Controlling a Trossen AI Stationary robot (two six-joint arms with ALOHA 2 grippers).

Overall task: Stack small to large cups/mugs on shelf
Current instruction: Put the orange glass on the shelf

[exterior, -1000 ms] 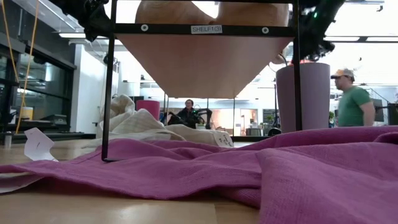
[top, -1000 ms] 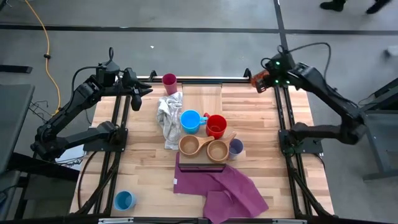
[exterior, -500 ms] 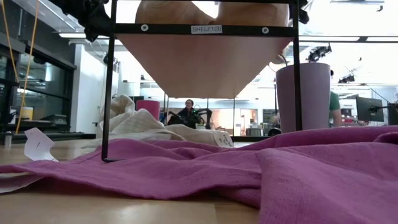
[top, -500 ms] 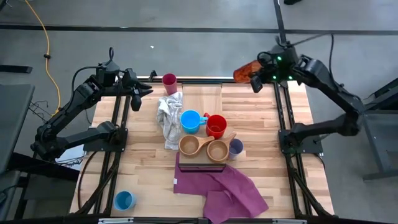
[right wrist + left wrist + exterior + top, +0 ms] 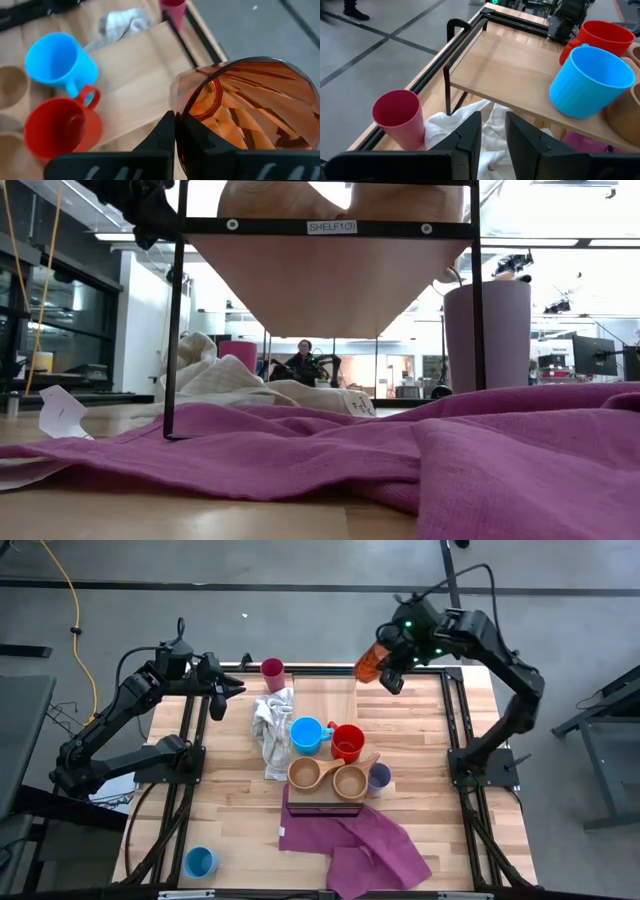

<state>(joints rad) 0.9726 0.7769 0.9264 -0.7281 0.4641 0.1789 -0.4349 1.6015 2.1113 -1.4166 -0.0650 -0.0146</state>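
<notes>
My right gripper is shut on the orange-red translucent tumbler, in the air over the far right corner of the light-wood shelf. On the shelf stand a blue mug, a red mug and two tan wooden cups. A lavender tumbler stands by the shelf's right side. A magenta tumbler stands at the table's far edge. My left gripper is open and empty, just left of it. A second blue mug stands at the near left. My right gripper holds the orange-red tumbler near its rim. One finger lies against the outer wall; the other reaches inside the tumbler. The tumbler is lifted clear and tipped on its side, with its mouth toward the wrist camera.
A white cloth lies crumpled left of the shelf. A purple cloth lies at the shelf's near end and fills the low view's foreground. Dark frame rails run along both table sides. People show in the room behind.
My right gripper has carried the orange-red tumbler up and toward the table's left along the far edge, from the right rail to over the shelf's far right corner. It has turned, and the tumbler now lies tipped on its side.
</notes>
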